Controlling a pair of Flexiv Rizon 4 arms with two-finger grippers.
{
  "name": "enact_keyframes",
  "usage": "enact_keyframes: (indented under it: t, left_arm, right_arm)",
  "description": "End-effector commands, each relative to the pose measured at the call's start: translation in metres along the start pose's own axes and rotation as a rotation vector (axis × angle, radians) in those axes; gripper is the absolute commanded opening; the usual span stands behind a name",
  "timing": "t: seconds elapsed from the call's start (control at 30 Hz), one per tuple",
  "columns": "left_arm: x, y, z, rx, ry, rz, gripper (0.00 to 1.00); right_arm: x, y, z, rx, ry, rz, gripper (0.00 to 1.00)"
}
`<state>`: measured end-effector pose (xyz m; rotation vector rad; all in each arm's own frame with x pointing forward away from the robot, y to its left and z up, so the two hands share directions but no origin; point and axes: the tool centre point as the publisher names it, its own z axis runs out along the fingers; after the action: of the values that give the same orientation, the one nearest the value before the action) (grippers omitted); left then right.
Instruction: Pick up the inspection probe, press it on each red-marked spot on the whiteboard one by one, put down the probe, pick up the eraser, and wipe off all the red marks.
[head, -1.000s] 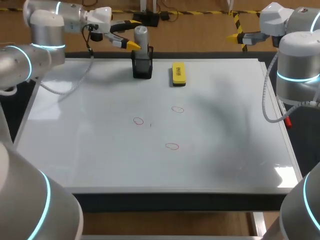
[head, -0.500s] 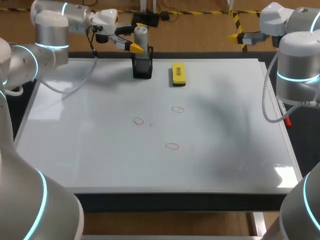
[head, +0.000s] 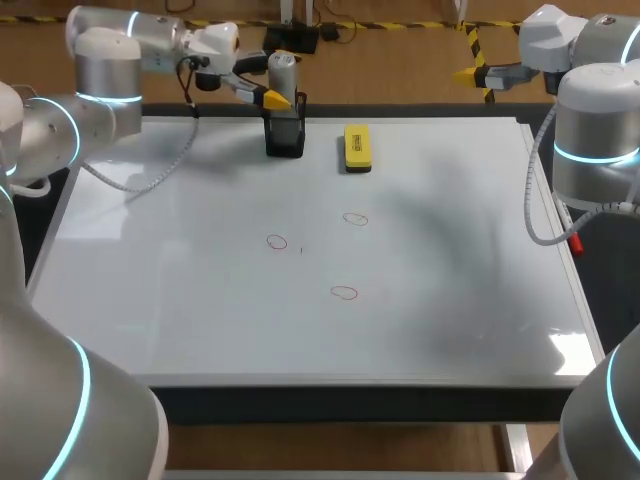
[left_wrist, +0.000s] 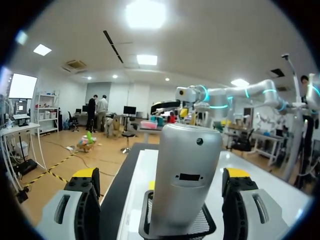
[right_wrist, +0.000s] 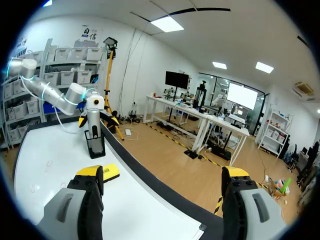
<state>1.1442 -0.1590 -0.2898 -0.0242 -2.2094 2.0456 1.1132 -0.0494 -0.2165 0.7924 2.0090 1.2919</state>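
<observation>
Well, the silver probe (head: 283, 72) stands upright in its black holder (head: 285, 138) at the upper middle of the frame, on the far edge of the whiteboard (head: 180, 300) that covers the desk. The left arm (head: 105, 60) comes in from the upper left, and the left jaws are spread to either side of the probe, not touching it. Just right of the holder lies the yellow eraser (head: 357, 146). Three red marks (head: 344, 292) sit mid-frame. The right jaws, at the upper right past the board's corner, are spread with nothing between them
</observation>
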Motion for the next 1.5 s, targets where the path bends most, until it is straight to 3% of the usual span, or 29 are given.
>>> enact_keyframes:
  t: [0.03, 0.27, 0.3, 0.33, 0.37, 0.4, 0.43, 0.47, 0.97, 1.5]
  left_arm:
    - [0.004, -0.002, 0.003, -0.009, -0.01, 0.001, 1.0]
    - [0.009, -0.003, 0.003, 0.001, -0.021, 0.004, 1.0]
    - [0.01, -0.003, 0.003, 0.003, -0.022, 0.005, 0.92]
    - [0.011, -0.004, 0.002, 0.004, -0.023, 0.007, 0.76]
    - [0.012, -0.004, 0.002, 0.005, -0.023, 0.008, 0.49]
    - [0.012, -0.004, 0.001, 0.006, -0.023, 0.01, 0.35]
    - [0.013, -0.004, 0.0, 0.005, -0.024, 0.011, 0.12]
    - [0.013, -0.004, -0.001, 0.003, -0.024, 0.013, 0.0]
    - [0.029, -0.024, -0.002, -0.003, -0.027, 0.078, 0.0]
    - [0.04, -0.065, 0.003, 0.027, -0.052, 0.075, 0.0]
  right_arm:
    - [0.0, 0.0, 0.0, 0.002, 0.001, 0.0, 1.0]
    - [0.0, 0.0, 0.0, 0.002, 0.001, 0.0, 1.0]
    - [0.0, 0.0, 0.0, 0.002, 0.001, 0.0, 1.0]
    - [0.0, 0.0, 0.0, 0.002, 0.001, 0.0, 1.0]
    - [0.0, 0.0, 0.0, 0.002, 0.001, 0.0, 1.0]
    - [0.0, 0.0, 0.0, 0.002, 0.001, 0.0, 1.0]
    - [0.0, 0.0, 0.0, 0.002, 0.001, 0.0, 1.0]
    - [0.0, 0.0, 0.0, 0.002, 0.001, 0.0, 1.0]
    - [0.0, 0.0, 0.0, 0.002, 0.001, 0.0, 1.0]
    - [0.0, 0.0, 0.0, 0.002, 0.001, 0.0, 1.0]
